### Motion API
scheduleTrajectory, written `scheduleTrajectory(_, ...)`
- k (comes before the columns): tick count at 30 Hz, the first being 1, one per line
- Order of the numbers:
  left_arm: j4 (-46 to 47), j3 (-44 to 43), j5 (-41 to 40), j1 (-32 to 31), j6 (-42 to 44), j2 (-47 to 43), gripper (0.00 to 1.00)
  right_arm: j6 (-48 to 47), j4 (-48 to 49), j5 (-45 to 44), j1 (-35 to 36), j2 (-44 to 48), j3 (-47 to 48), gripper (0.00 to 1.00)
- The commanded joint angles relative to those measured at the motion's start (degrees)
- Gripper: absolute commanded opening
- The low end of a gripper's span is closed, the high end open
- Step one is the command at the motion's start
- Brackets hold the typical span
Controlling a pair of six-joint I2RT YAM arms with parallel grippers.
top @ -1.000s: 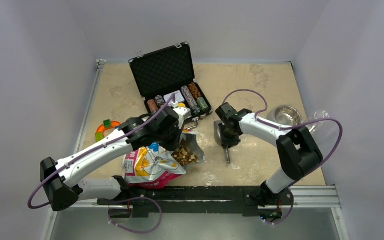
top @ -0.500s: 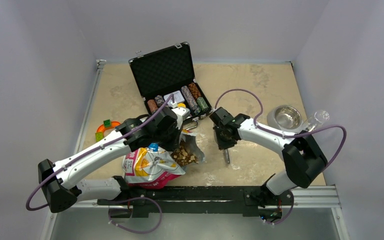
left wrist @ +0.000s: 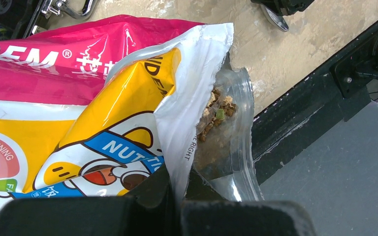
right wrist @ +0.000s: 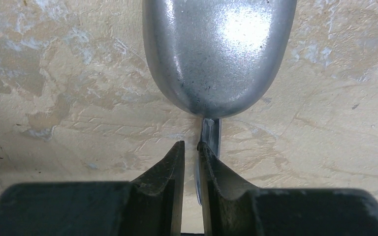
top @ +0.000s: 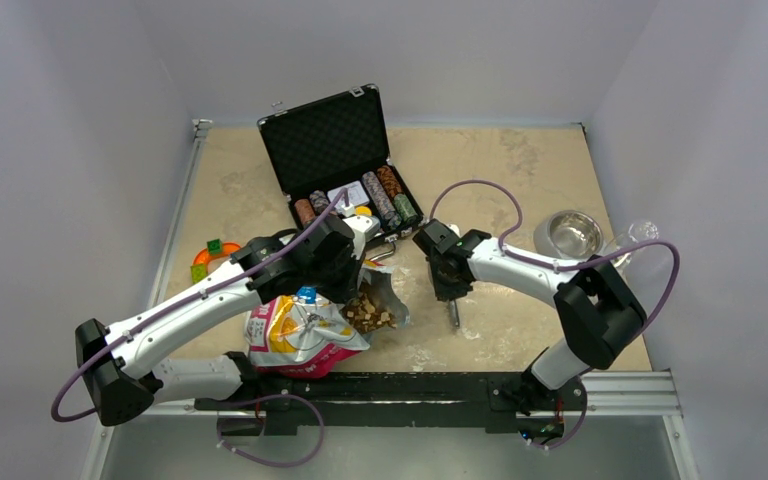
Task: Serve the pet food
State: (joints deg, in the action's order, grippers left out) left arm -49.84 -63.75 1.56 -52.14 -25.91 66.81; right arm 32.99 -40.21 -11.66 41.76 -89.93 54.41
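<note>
The printed pet food bag [top: 300,335] lies at the near left, its torn mouth gaping toward the middle. Brown pet food [top: 368,310] shows in that opening, and again as pet food [left wrist: 215,110] behind the clear inner film. My left gripper [left wrist: 179,196] is shut on the bag's white top edge [left wrist: 177,132]. A metal scoop [right wrist: 219,54] lies on the table, bowl ahead of my right gripper [right wrist: 192,147]. Its jaws stand a narrow gap apart, and the thin handle [right wrist: 210,135] runs down behind the right finger. From above, only the handle's end [top: 453,315] shows below the right gripper [top: 450,280].
A steel bowl [top: 572,233] sits at the right, with a clear glass [top: 638,235] beside it. An open black case [top: 335,150] of poker chips stands at the back centre. A small colourful toy [top: 210,255] lies left. The black base rail [top: 430,390] runs along the near edge.
My right arm has barely moved over the scoop, and its jaws have narrowed. The left gripper and the bag have stayed put.
</note>
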Motion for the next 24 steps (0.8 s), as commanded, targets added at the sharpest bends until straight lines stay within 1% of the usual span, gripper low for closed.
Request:
scheduleTrajectory(1, 0.78, -1.03, 4.40, -0.33, -0.09, -2.37, 0.00, 2.45, 1.45, -2.30, 0.92, -1.82, -2.60, 0.19)
scheduleTrajectory(4, 0.68, -0.89, 4.34, -0.33, -0.27, -2.55, 0.00, 2.25, 0.83, -1.66, 1.16, -0.14, -2.06, 0.20)
scheduleTrajectory(9, 0.54, -0.79, 4.34, -0.33, -0.37, -2.62, 0.00, 2.40, 0.00, -1.77, 1.20, 2.51, -1.90, 0.26)
scheduleTrajectory(13, 0.70, -0.94, 4.41, -0.33, -0.29, -2.51, 0.00, 3.09, 0.37, -1.12, 1.29, 3.72, -2.62, 0.26)
scheduleTrajectory(20, 0.33, -1.15, 4.54, -0.32, -0.11, -2.47, 0.00, 4.90, 0.64, -0.55, 1.74, 2.84, -3.86, 0.24)
scheduleTrajectory(24, 0.29, -1.22, 4.56, -0.33, 0.07, -2.39, 0.00, 5.11, -0.60, -1.22, 3.12, 5.59, -3.00, 0.25)
